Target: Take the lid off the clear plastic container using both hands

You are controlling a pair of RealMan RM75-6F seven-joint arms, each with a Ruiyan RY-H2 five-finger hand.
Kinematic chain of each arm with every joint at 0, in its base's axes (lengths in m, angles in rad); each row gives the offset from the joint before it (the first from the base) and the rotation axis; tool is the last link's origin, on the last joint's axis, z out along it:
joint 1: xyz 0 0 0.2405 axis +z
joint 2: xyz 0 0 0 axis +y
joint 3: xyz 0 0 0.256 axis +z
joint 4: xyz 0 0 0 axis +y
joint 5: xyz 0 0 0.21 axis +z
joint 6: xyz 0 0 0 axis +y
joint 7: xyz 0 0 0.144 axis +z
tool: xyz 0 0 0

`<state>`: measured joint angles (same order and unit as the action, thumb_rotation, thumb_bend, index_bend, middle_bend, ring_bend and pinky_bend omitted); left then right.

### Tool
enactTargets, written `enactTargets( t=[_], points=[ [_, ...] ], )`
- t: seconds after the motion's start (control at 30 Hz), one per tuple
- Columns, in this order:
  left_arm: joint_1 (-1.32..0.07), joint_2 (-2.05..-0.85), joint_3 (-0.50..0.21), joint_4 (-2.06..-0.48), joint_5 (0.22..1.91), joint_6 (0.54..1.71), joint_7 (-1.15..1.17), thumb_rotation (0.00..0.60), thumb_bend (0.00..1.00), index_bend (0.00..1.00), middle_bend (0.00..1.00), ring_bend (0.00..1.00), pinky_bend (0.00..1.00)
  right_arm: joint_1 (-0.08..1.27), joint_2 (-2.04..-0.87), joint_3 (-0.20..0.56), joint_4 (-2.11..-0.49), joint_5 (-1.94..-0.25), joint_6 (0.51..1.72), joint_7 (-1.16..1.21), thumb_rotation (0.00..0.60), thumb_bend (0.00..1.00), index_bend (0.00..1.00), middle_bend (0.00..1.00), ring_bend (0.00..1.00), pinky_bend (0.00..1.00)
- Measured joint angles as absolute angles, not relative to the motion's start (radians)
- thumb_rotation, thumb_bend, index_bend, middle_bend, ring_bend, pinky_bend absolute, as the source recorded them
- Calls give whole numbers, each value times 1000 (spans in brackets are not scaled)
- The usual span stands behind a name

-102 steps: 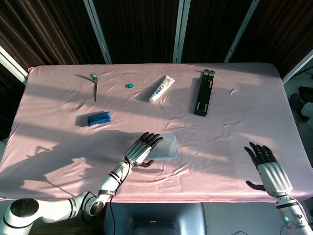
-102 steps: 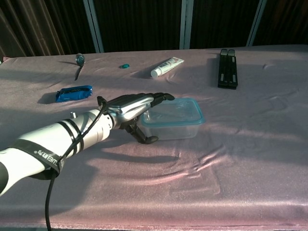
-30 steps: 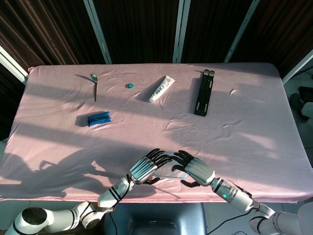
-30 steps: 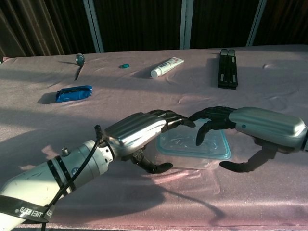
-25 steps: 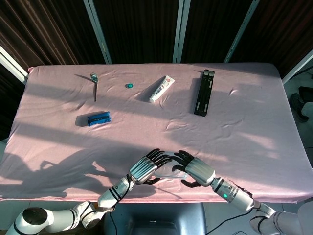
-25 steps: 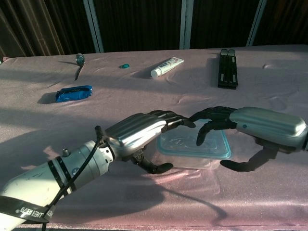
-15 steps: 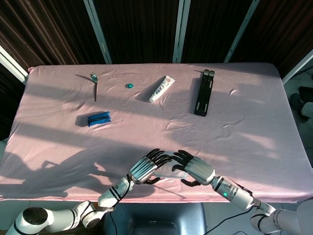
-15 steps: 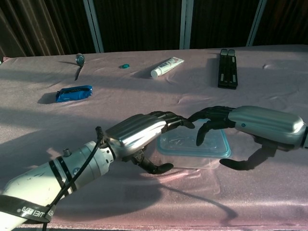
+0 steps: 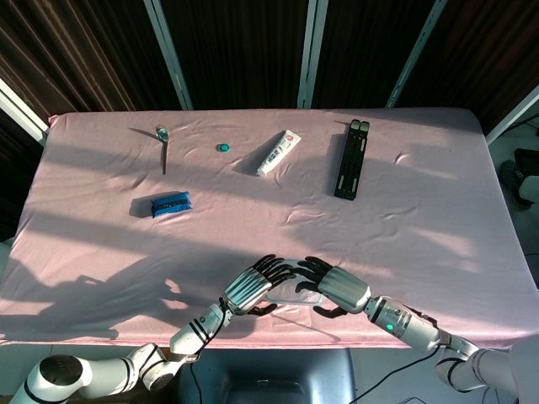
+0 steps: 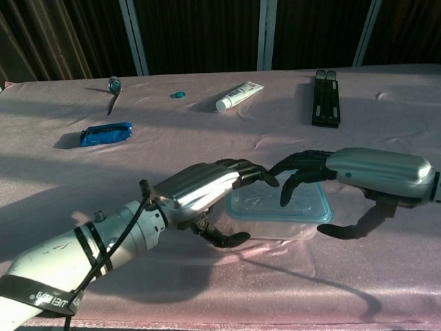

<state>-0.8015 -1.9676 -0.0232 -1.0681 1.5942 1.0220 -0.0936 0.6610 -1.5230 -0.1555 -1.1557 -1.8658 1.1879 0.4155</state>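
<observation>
The clear plastic container (image 10: 279, 217) with a teal-rimmed lid (image 10: 267, 202) sits on the pink cloth close to the table's front edge; in the head view the container (image 9: 290, 292) lies mostly hidden between the two hands. My left hand (image 10: 200, 187) (image 9: 251, 286) grips its left end, fingers stretched over the lid and thumb hooked against the front wall. My right hand (image 10: 362, 174) (image 9: 338, 288) arches over the right end. Its fingertips (image 10: 285, 200) touch the lid and its thumb reaches to the front right corner, without a clear grip.
Further back on the cloth lie a blue packet (image 9: 170, 204), a spoon (image 9: 162, 136), a small teal cap (image 9: 223, 147), a toothpaste tube (image 9: 279, 152) and a black folded stand (image 9: 352, 158). The table's front edge (image 9: 278, 341) runs just below the hands.
Since 3.4 s ago the container was drawn toward the front edge and my right hand came onto it. In the last second my right hand edged slightly up and right; the left stayed still.
</observation>
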Motion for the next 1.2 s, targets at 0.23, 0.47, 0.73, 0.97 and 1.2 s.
enactTargets(
  t=[0.23,0.47,0.73,0.97,1.2],
  points=[
    [-804,-1967,-23,-1065,1594,1017,-94,600,337,0,583,351,101,658,-1526,-167,-1120,-1877,1226,443,600,521,423,200,75,103],
    [-807,-1968,-21,-1063,1596,1014,-98,600,337,0,586,352,101,661,-1519,-179,-1113,-1883,1237,447,600,520,425,200,79,103],
    [-807,-1964,-20,-1065,1598,1013,-97,600,337,0,584,352,103,660,-1518,-188,-1108,-1885,1249,454,600,521,424,199,82,103],
    [-809,-1967,-20,-1062,1598,1011,-101,600,338,0,583,352,106,663,-1523,-184,-1109,-1883,1252,446,600,521,442,200,84,103],
    [-807,-1970,-15,-1061,1601,1013,-99,600,337,0,586,353,116,662,-1519,-186,-1113,-1884,1264,445,600,520,461,200,84,103]
  ],
)
